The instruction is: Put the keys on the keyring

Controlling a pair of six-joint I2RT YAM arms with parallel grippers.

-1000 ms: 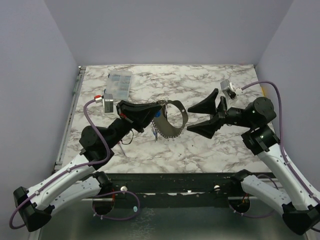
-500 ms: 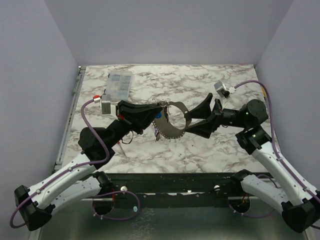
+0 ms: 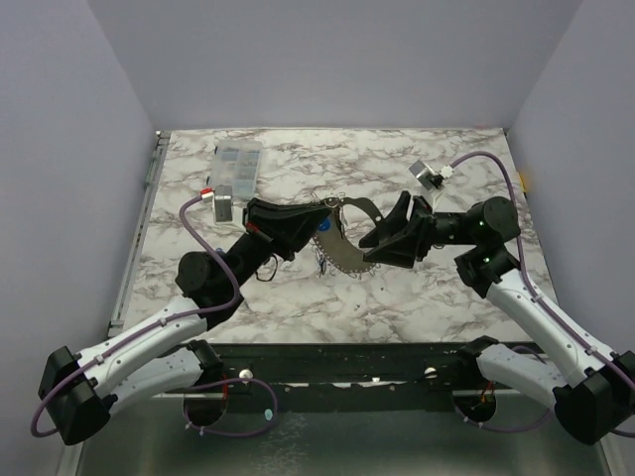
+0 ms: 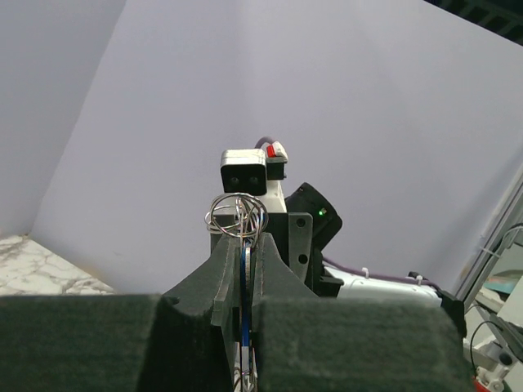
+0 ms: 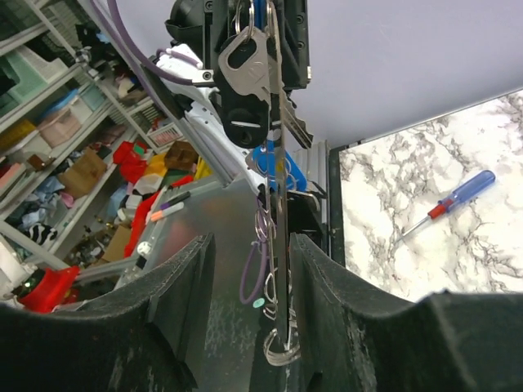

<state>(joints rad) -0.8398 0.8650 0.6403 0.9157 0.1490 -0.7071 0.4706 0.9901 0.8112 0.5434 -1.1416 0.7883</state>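
My left gripper (image 3: pixel 316 224) is shut on the keyring (image 3: pixel 349 248), a large grey ring held above the table. In the left wrist view, a thin blue key head (image 4: pixel 244 278) sits pinched between the shut fingers (image 4: pixel 227 269), with small wire loops (image 4: pixel 237 216) above them. Tiny keys (image 3: pixel 321 264) hang from the ring. My right gripper (image 3: pixel 375 238) is open with its fingers on either side of the ring's right part. In the right wrist view the ring (image 5: pixel 274 212) runs edge-on between the open fingers (image 5: pixel 327 278). A silver key (image 5: pixel 243 54) and a blue key head (image 5: pixel 276 163) hang beside it.
A clear plastic compartment box (image 3: pixel 236 169) lies at the back left of the marble table (image 3: pixel 298 307). A blue-handled screwdriver (image 5: pixel 458 196) lies on the marble. Grey walls enclose three sides.
My right gripper was already beside the ring and has partly closed its fingers around it. My left arm has shifted slightly right with the ring.
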